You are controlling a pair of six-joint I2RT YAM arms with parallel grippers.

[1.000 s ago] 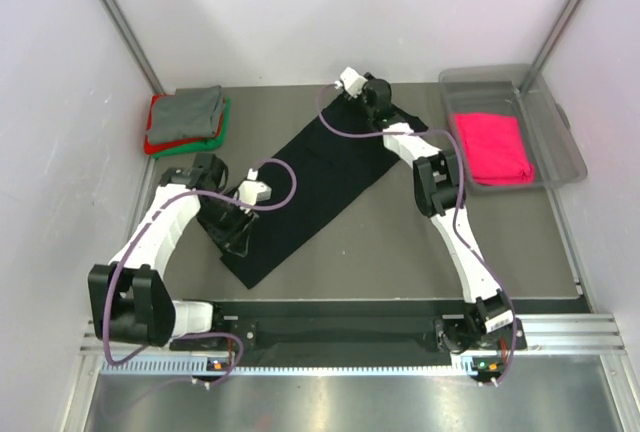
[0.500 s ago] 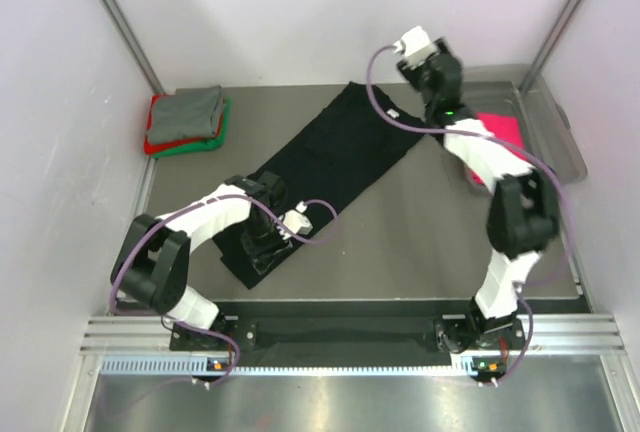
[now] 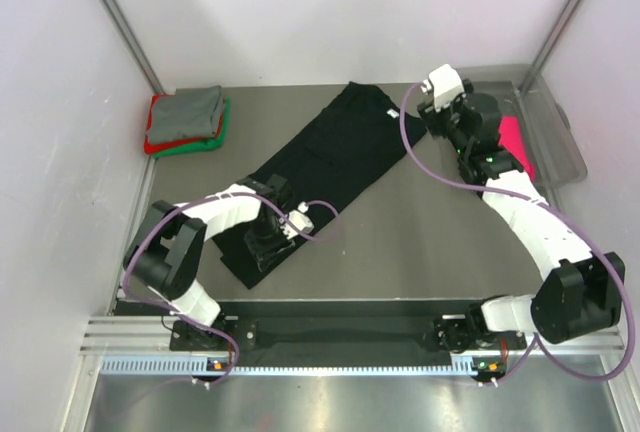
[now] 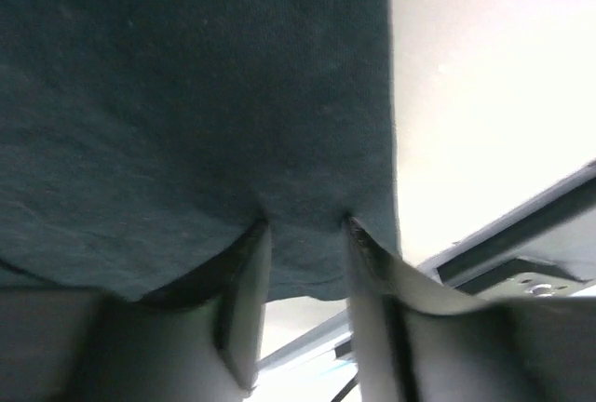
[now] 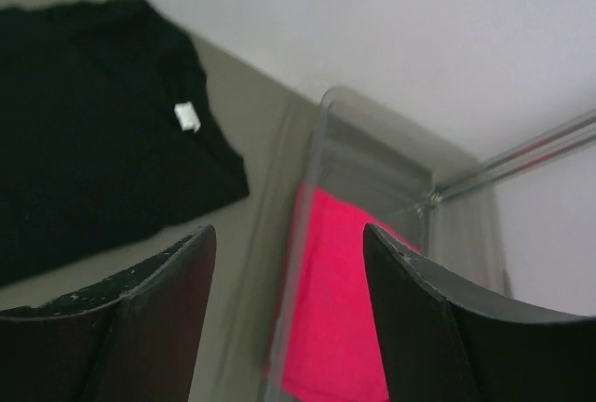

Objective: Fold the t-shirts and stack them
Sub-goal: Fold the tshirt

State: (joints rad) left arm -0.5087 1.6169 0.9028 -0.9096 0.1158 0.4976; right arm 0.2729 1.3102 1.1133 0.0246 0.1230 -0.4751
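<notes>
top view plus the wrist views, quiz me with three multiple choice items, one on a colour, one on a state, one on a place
1. Which colour tops the folded stack in the far left corner?
A) grey
B) hot pink
C) black

2. How is the right gripper?
A) shut on dark cloth
B) shut on pink cloth
C) open, holding nothing

3. Where does the hot-pink t-shirt lie?
A) on the folded stack
B) in the clear bin
C) between the right gripper's fingers

Answers:
1. A, the stack's uppermost layer is grey.
2. C, its fingers stand wide apart with nothing between them, and the black t-shirt lies off to one side.
3. B, the pink cloth shows inside the bin's clear walls.
</notes>
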